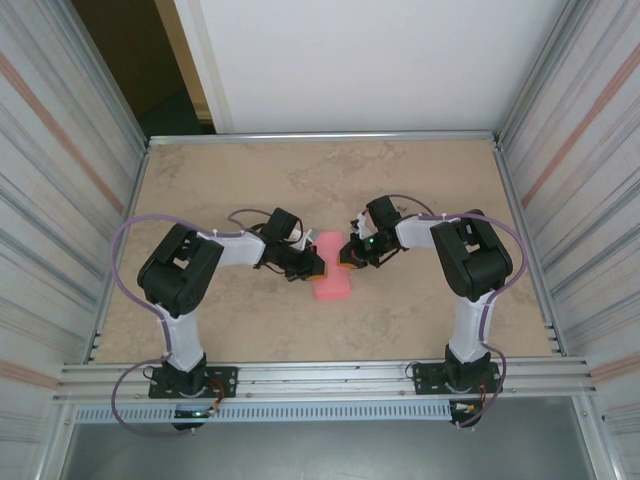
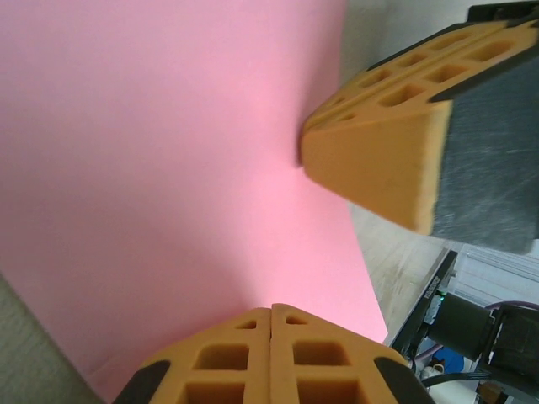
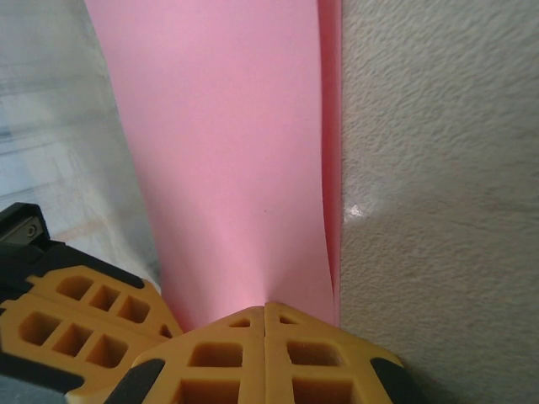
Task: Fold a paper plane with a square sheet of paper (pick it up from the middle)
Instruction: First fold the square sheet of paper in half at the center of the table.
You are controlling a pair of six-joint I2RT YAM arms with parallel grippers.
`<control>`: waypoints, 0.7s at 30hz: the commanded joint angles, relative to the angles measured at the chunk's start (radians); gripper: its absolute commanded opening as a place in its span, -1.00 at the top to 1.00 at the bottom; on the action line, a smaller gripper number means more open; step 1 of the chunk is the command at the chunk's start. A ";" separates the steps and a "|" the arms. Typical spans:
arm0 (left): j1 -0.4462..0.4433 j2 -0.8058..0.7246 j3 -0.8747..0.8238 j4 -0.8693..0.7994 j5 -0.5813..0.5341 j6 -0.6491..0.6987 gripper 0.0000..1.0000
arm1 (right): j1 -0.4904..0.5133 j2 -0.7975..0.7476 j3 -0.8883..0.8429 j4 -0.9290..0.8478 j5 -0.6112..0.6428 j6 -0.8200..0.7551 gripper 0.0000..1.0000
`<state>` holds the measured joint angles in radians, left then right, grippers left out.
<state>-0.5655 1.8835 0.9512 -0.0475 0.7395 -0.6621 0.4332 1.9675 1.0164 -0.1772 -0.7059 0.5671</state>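
Step in hand: creasing a fold, by judgement mid-task. Paper point(image 1: 333, 278) at table point(image 1: 250, 180) centre, folded narrow, no dart yet. Left gripper point(image 2: 270, 313) clamped shut on one long edge, right gripper point(image 3: 265, 310) on the opposite. Next: calls for firm crease, then release without dragging.

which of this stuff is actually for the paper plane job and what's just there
For the job: paper, left end effector, right end effector.
Just there: table, frame rail, side walls.
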 commanded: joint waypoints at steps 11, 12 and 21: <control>0.129 -0.080 -0.158 -0.023 0.003 0.042 0.87 | 0.015 0.183 -0.119 -0.203 0.352 0.019 1.00; 0.136 -0.103 -0.154 -0.029 0.005 0.039 0.87 | 0.015 0.183 -0.119 -0.205 0.351 0.019 1.00; 0.022 -0.087 -0.040 0.009 -0.001 -0.047 0.86 | 0.018 0.181 -0.128 -0.196 0.348 0.027 1.00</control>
<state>-0.5041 1.7702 0.8665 -0.0322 0.7563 -0.6800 0.4332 1.9675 1.0161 -0.1768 -0.7059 0.5674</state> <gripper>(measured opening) 0.070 0.053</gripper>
